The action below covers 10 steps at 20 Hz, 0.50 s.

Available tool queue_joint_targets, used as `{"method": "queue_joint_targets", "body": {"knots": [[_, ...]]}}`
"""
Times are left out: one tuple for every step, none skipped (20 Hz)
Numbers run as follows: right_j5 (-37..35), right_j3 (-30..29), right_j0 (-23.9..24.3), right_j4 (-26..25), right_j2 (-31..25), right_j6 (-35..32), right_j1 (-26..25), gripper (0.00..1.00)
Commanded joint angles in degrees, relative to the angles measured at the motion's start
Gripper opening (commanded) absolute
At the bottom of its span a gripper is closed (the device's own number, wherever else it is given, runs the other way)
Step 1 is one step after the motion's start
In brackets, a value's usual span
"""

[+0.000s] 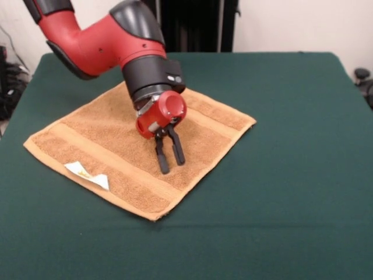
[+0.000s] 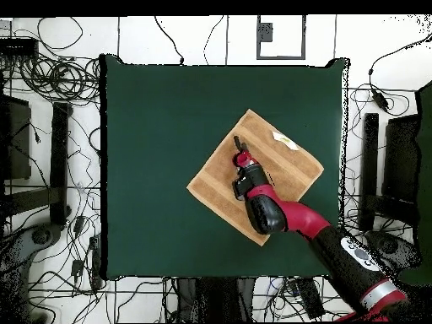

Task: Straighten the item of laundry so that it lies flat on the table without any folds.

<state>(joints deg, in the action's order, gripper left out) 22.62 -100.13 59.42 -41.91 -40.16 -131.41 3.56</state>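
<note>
The item of laundry point(image 1: 105, 140), a tan-orange towel, lies spread out on the green table point(image 1: 280, 175), turned like a diamond. Woven bands run near both short ends, and a white tag point(image 1: 87, 173) sticks out at its front left edge. No fold shows in the uncovered part. My gripper point(image 1: 172, 166) is over the towel near its front right edge, open, with its two black fingers apart and nothing between them. The tips are at or just above the cloth. From overhead, the towel point(image 2: 215, 173) sits right of the centre of the table point(image 2: 152, 169), with the arm lying across it and the gripper point(image 2: 240, 143) near its far edge.
Green tabletop extends around the towel on all sides. Cables point(image 2: 51, 80) and dark equipment point(image 2: 396, 160) crowd the floor around the table. A black stand point(image 1: 198, 23) rises behind the table's far edge.
</note>
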Motion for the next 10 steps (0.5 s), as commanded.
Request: {"method": "queue_joint_targets", "body": {"knots": [[-14.1, -1.0, -4.3, 4.3, -3.3, -7.0, -6.2, 1.0], [-14.3, -1.1, -4.2, 4.6, -3.4, -6.7, -6.2, 1.0], [-14.0, -1.4, -4.3, 4.7, -3.2, -6.6, -6.1, 1.0], [-13.9, -1.4, -4.3, 4.9, -3.2, -6.4, -6.1, 1.0], [-13.8, -1.5, -4.2, 4.9, -3.2, -6.3, -6.2, 1.0], [-13.9, -1.6, -4.2, 5.2, -3.2, -6.2, -6.2, 1.0], [-13.8, -1.8, -4.2, 5.3, -3.1, -6.3, -6.1, 1.0], [-13.7, -1.8, -4.3, 5.5, -3.1, -6.3, -6.1, 1.0], [-13.6, -1.9, -4.3, 5.5, -3.1, -6.3, -6.2, 1.0], [-13.6, -1.9, -4.2, 5.5, -3.1, -6.1, -6.3, 1.0]]}}
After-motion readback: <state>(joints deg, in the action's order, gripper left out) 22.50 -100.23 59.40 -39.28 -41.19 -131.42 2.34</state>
